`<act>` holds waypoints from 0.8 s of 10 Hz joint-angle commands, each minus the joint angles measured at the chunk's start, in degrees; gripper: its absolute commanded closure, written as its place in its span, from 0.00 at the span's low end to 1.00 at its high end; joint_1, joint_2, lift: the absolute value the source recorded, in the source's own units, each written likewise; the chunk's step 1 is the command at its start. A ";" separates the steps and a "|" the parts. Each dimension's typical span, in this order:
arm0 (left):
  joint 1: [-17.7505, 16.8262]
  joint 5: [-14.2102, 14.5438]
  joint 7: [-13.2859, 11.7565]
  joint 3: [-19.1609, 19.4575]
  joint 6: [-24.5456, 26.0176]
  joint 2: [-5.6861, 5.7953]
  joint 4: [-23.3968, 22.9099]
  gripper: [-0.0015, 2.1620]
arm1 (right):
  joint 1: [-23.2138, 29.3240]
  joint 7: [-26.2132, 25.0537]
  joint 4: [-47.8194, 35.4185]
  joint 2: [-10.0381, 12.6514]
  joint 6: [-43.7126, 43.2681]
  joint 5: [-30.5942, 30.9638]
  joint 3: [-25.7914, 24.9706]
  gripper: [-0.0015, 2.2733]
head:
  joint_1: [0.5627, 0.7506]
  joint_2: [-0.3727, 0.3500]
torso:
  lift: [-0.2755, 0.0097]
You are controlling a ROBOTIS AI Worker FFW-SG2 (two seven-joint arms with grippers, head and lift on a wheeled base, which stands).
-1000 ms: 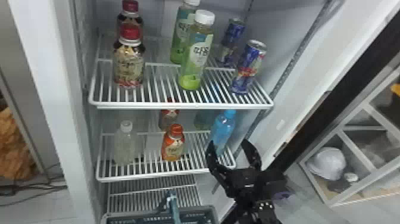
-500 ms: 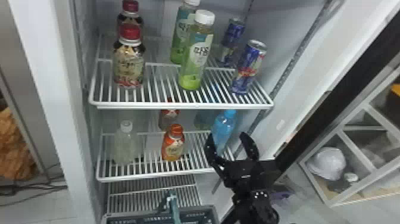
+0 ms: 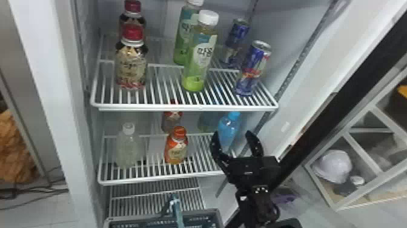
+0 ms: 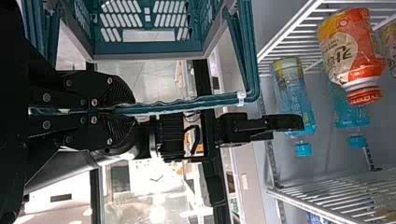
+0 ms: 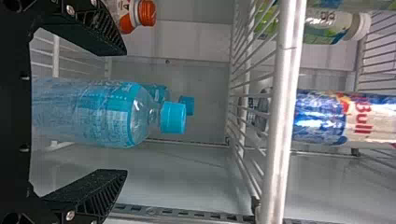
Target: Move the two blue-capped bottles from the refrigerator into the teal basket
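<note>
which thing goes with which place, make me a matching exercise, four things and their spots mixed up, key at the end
1. front blue-capped bottle
2. basket handle
3. front can
4. clear bottle

A. upper shelf, right side
B. clamped in the left gripper
C. left end of the middle shelf
D. between the right gripper's open fingers

Pairs: 1-D, 2-B, 3-A, 4-C

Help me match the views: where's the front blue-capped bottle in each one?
Head view: the front blue-capped bottle stands on the middle shelf, just beyond the right gripper.
Left wrist view: the nearer blue-capped one, partly behind that gripper's finger.
Right wrist view: the larger blue-capped one, between the open fingers.
Shared landmark: the front orange bottle on that shelf.
</note>
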 commanded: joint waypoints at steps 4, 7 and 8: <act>-0.14 0.08 -0.03 -0.09 0.00 -0.08 0.00 0.51 | -4.57 -0.18 4.85 -0.19 -0.14 -0.15 -0.01 0.05 | 0.70 0.03 | 0.49; 0.00 0.17 -0.03 -0.09 0.00 0.01 0.00 0.51 | -4.85 -0.27 5.13 -0.28 -0.14 -0.77 -0.10 0.22 | 0.70 0.03 | 0.49; 0.00 0.17 -0.03 -0.09 0.00 0.01 0.00 0.51 | -4.14 -0.27 4.42 -0.19 -0.14 -1.21 -0.10 0.30 | 0.70 0.03 | 0.49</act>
